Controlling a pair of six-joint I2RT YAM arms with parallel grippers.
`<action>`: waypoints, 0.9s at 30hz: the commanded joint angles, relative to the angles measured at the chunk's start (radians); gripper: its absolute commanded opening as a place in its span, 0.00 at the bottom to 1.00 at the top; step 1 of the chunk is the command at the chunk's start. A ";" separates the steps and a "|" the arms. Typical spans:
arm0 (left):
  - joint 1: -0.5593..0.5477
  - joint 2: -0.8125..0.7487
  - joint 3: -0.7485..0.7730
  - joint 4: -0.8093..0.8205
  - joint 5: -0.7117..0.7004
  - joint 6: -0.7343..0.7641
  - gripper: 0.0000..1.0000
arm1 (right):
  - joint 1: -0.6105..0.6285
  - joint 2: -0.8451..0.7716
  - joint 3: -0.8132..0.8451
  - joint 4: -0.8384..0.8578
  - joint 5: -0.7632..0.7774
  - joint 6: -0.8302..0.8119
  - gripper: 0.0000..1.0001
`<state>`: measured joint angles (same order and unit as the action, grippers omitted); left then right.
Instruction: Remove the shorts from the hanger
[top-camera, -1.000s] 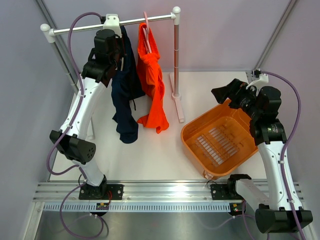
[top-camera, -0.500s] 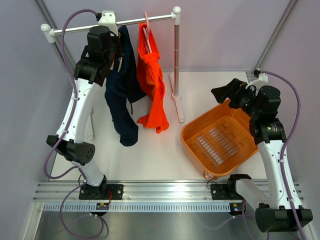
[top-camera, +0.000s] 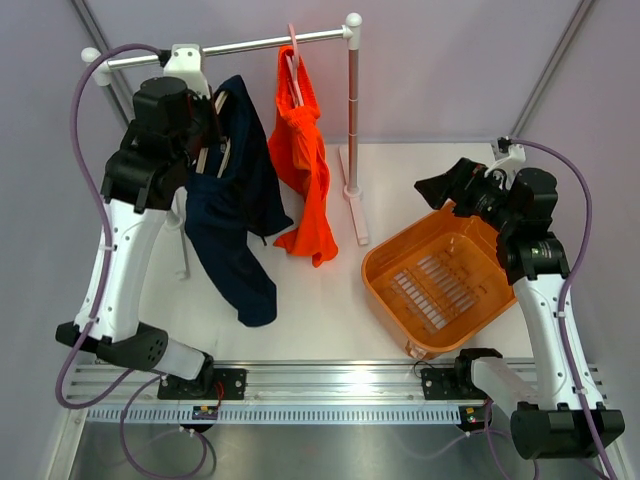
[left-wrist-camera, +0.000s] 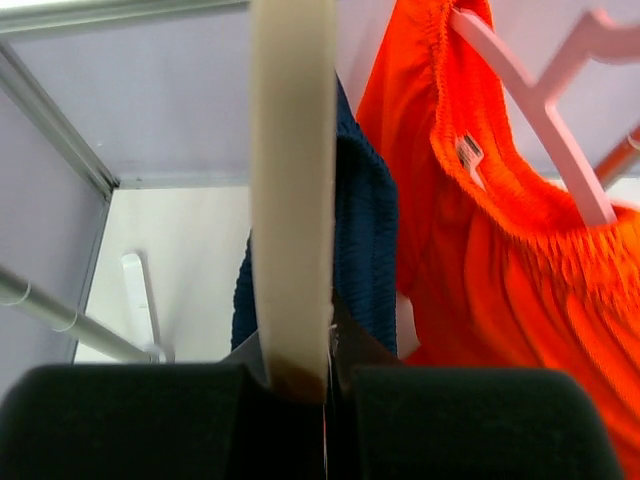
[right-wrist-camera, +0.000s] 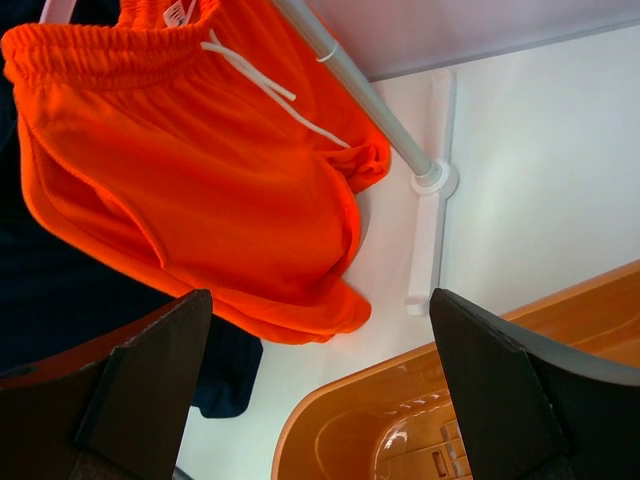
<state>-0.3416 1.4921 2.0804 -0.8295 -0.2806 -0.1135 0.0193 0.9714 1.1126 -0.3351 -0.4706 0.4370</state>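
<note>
We see the left gripper (left-wrist-camera: 297, 385) clamped narrowly on the flat bar of a cream hanger (left-wrist-camera: 292, 180), raised at the far left of the scene just below the rail (top-camera: 260, 43). The navy shorts (top-camera: 232, 215) hang from this hanger, limp, with their lower leg trailing toward the near side over the white table (top-camera: 320, 310). The hanger's hook is hidden behind the gripper in the top view, so we cannot tell whether it sits on the rail or hangs free of it.

The orange shorts (top-camera: 305, 170) hang just right of the navy pair on a pink hanger (left-wrist-camera: 540, 110) that hooks over the rail, near the rack's upright post (top-camera: 352, 110). Their white drawstring (right-wrist-camera: 262, 85) dangles at the waistband.

The right gripper (right-wrist-camera: 320, 395) hovers at the right with its fingers spread wide and nothing between them, above the far edge of an orange basket (top-camera: 372, 275) that stands on the table, well apart from both pairs.
</note>
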 joint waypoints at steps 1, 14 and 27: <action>-0.031 -0.107 -0.042 -0.023 0.035 -0.017 0.00 | 0.001 0.010 0.023 0.051 -0.124 -0.023 0.99; -0.091 -0.444 -0.379 -0.227 0.630 0.024 0.00 | 0.459 0.067 0.144 -0.064 0.081 -0.090 0.96; -0.111 -0.527 -0.585 -0.096 0.810 0.018 0.00 | 0.855 0.311 0.329 -0.140 0.429 -0.090 0.91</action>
<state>-0.4473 0.9829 1.4948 -1.0599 0.4511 -0.0868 0.8345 1.2324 1.3792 -0.4438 -0.1715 0.3668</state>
